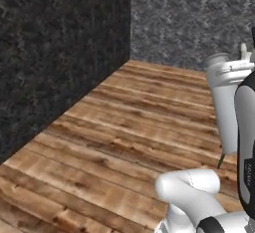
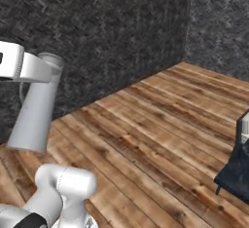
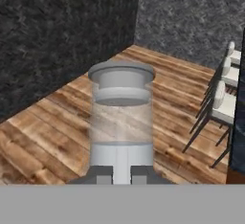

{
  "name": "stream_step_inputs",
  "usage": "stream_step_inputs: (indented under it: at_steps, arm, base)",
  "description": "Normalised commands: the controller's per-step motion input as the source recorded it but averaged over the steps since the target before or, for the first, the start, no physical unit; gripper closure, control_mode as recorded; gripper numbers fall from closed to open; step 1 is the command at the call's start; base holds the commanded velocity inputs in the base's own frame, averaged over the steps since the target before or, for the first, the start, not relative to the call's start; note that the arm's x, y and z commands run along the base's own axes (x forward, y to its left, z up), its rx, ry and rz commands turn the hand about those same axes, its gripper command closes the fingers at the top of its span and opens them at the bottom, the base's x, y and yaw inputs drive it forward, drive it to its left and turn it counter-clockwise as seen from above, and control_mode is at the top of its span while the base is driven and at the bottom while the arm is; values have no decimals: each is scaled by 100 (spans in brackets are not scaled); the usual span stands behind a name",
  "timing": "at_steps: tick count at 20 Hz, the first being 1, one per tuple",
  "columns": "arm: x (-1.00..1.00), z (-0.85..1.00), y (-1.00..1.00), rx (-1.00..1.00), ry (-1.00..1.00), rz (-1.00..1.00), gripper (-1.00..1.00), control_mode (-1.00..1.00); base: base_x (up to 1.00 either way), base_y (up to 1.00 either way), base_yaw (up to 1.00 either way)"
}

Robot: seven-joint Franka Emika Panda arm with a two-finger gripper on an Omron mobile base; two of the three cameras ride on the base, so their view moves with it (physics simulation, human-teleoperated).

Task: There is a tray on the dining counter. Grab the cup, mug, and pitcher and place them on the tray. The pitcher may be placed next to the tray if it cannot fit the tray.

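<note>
Now we carry pitcher [image 3: 121, 117] aloft over wooden floor [image 1: 114, 127], gripper [image 3: 121, 173] pinched tight on it. Pitcher upright beside arm, dark stone walls [image 2: 97, 32] behind. White chairs [image 3: 222, 103] at right of hand view.

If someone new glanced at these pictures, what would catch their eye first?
First the tall pale grey pitcher, gripped in the claw and carried high above the wooden floor. Next the dark speckled walls meeting in a corner behind it, and the white-seated chairs at the hand view's right edge.
</note>
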Motion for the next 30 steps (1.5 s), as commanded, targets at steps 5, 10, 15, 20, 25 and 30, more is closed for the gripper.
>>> stream_step_inputs:
  at_steps: [5, 10, 15, 20, 25, 30]
  arm:
    - [0, 0, 0, 0, 0, 0, 100, 100]
    - [0, 0, 0, 0, 0, 0, 100, 100]
    - [0, 0, 0, 0, 0, 0, 100, 100]
    - [0, 0, 0, 0, 0, 0, 100, 100]
    - [0, 0, 0, 0, 0, 0, 100, 100]
    - [0, 0, 0, 0, 0, 0, 100, 100]
  base:
    - [78, -17, -60]
    - [74, 1, -51]
    - [22, 34, -40]
    - [0, 75, -31]
    - [4, 96, -27]
    - [40, 89, -25]
